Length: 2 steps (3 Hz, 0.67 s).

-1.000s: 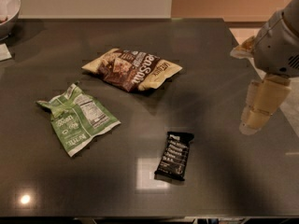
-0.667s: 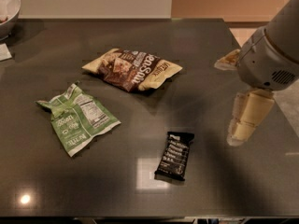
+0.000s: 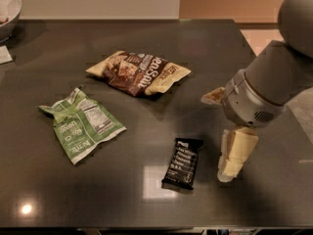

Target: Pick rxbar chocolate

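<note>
The rxbar chocolate (image 3: 183, 163) is a small flat black wrapper with rows of white lettering. It lies flat on the dark table (image 3: 205, 48), near the front edge and right of centre. My gripper (image 3: 234, 155), cream-coloured under the grey arm, hangs just to the right of the bar, low over the table and apart from the bar. It holds nothing that I can see.
A brown-and-cream chip bag (image 3: 139, 72) lies at the table's middle back. A green-and-white snack bag (image 3: 80, 124) lies to the left. A bowl (image 3: 9, 11) stands at the far left corner. The grey arm (image 3: 274, 77) fills the right side.
The arm and gripper have moved left and down toward the table, closing in on the right side of the black bar. The bar and both bags have not moved.
</note>
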Available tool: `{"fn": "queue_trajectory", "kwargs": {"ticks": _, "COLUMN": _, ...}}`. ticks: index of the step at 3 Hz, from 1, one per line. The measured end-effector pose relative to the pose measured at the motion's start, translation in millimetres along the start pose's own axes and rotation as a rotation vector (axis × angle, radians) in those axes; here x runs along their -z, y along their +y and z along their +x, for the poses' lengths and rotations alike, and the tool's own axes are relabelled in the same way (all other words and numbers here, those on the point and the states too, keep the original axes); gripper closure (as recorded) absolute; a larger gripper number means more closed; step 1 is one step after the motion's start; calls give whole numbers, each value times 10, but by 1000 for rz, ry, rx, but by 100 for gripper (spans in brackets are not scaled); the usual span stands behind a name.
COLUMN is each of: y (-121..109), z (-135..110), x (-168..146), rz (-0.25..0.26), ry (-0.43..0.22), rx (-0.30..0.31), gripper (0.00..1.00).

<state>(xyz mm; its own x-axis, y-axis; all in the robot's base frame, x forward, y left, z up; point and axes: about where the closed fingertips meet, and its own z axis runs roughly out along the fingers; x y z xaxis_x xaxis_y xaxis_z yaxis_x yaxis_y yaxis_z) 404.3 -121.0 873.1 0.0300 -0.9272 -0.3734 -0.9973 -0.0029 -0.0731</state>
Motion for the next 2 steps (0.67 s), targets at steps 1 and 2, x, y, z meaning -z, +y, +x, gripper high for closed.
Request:
{"fn": "queue_trajectory", "kwargs": {"ticks": 1, "y": 113, "z": -54, "x": -277, "rz": -43, "ry": -19, "rx": 17, "gripper": 0}}
{"fn": "queue_trajectory", "kwargs": {"ticks": 2, "y": 187, "z": -161, "x": -453, "rz": -60, "ry": -48, "rx": 39, "gripper": 0}}
